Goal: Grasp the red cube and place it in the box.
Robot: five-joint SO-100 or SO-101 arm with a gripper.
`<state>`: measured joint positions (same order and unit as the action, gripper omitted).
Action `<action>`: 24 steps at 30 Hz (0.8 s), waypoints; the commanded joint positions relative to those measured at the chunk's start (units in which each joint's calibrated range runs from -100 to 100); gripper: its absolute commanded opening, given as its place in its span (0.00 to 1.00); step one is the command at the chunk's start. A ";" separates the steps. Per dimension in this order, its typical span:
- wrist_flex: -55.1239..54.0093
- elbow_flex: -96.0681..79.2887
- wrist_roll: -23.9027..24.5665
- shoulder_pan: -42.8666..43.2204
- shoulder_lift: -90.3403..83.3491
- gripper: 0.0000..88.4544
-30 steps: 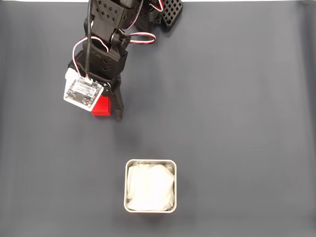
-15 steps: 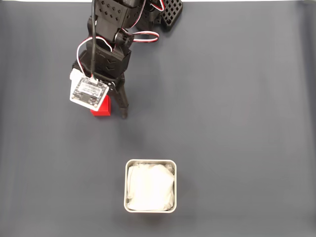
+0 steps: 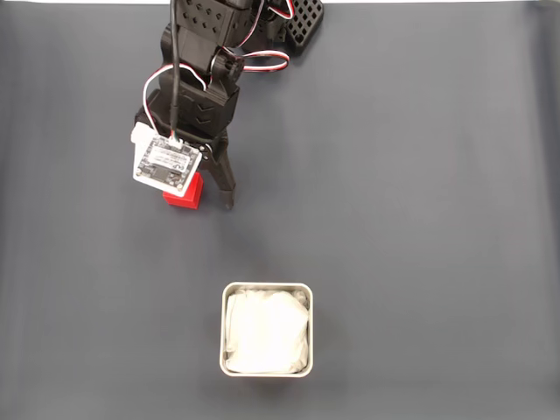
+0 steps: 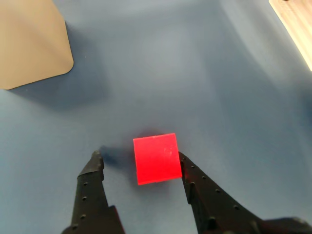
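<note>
I see the dark mat [image 3: 420,175] covering the whole table in the fixed view, plain and smooth. My arm [image 3: 206,52] comes in from the far edge, left of centre, black with red and white wires looping off it, and a small white circuit board [image 3: 164,164] sits on its wrist. The box [image 3: 266,329] stands on the near part of the mat, about at the middle from left to right, well apart from the arm; its pale metal rim frames a white wrinkled lining. In the wrist view its flat side [image 4: 31,41] shows at the far left corner.

The gripper [image 4: 139,158] is spread, its two black fingers standing either side of the red cube [image 4: 157,158]. In the wrist view the right finger [image 4: 195,180] lies against the cube's right face, while the left finger [image 4: 93,168] stands off with mat showing between it and the cube. The cube rests on the mat, left of the box and farther away; in the fixed view it [image 3: 184,194] pokes out from under the circuit board, just left of the slim finger [image 3: 224,179].
</note>
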<state>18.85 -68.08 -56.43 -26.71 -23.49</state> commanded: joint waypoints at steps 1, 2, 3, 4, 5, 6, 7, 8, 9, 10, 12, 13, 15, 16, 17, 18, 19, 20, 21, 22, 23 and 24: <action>0.33 0.29 0.54 0.57 -2.59 0.38; 0.33 0.29 0.54 0.57 -2.59 0.38; 0.49 0.29 0.54 0.57 -2.68 0.37; 0.65 0.29 0.59 0.57 -2.77 0.37; 0.82 0.29 0.59 0.57 -2.85 0.37; 0.90 0.29 0.59 0.57 -2.85 0.36; 0.98 0.29 0.59 0.64 -2.94 0.35; 0.98 0.29 0.63 0.64 -2.94 0.34; 0.98 0.29 0.63 0.71 -2.94 0.33; 0.98 0.29 0.68 0.78 -2.94 0.32; 0.98 0.29 0.68 0.85 -2.94 0.29; 1.06 0.29 0.68 0.85 -2.94 0.28; 1.06 0.29 0.63 0.85 -2.94 0.26; 1.06 0.29 0.63 0.85 -2.94 0.25; 1.06 0.29 0.59 0.85 -2.85 0.23; 1.06 0.38 0.59 0.85 -2.85 0.22; 1.06 0.47 0.59 0.85 -2.77 0.20; 1.06 0.56 0.59 0.85 -2.77 0.18; 1.06 0.66 0.59 0.85 -2.77 0.17; 1.06 0.66 0.59 0.92 -2.68 0.15; 1.06 0.75 0.59 0.92 -2.59 0.14; 1.06 0.84 0.59 1.00 -2.51 0.12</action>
<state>19.65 -68.08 -56.43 -26.34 -24.19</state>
